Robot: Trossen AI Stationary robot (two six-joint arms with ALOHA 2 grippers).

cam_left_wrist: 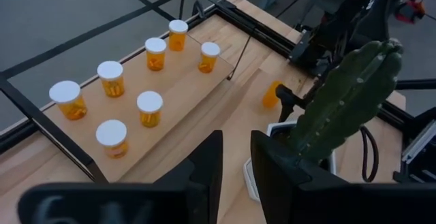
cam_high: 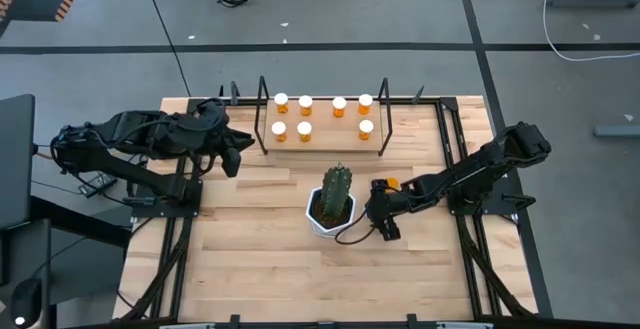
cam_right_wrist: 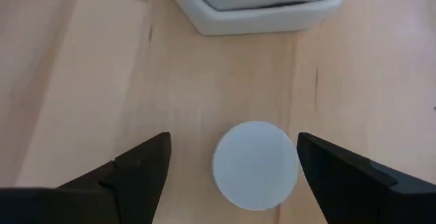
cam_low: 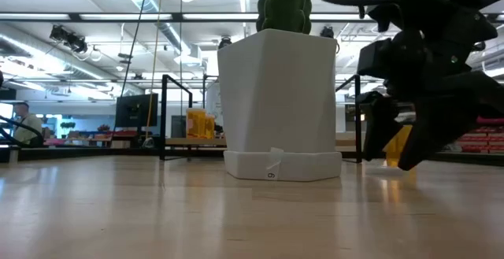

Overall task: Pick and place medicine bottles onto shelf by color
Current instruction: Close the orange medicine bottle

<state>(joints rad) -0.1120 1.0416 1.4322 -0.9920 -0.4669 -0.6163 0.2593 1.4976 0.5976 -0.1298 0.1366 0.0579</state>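
While the right gripper (cam_right_wrist: pixel 231 176) is hovering with fingers spread around a loose white cap (cam_right_wrist: pixel 255 164), lying on the surface beside the cactus pot (cam_right_wrist: pixel 259 6), an off-centre squeeze is risking pushing it away. The left gripper (cam_left_wrist: pixel 235 176), nearly closed and empty, is waiting near the shelf (cam_high: pixel 322 141).

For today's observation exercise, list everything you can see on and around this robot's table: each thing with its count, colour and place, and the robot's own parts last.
Medicine bottles on shelf: seven, orange with white caps, four in the back row, three in front.
Loose medicine bottle: one, orange, uncapped, on the table behind the right gripper.
Loose cap: one, white, on the table right of the cactus pot, between the right fingers.
Shelf: one, light wood with black rod ends, at the table's far edge.
Cactus: one, green, in a white pot, mid-table.
Table: one, light wood.
Left gripper: dark, nearly closed, holding nothing, left of the shelf.
Right gripper: dark, fingers open either side of the loose white cap.
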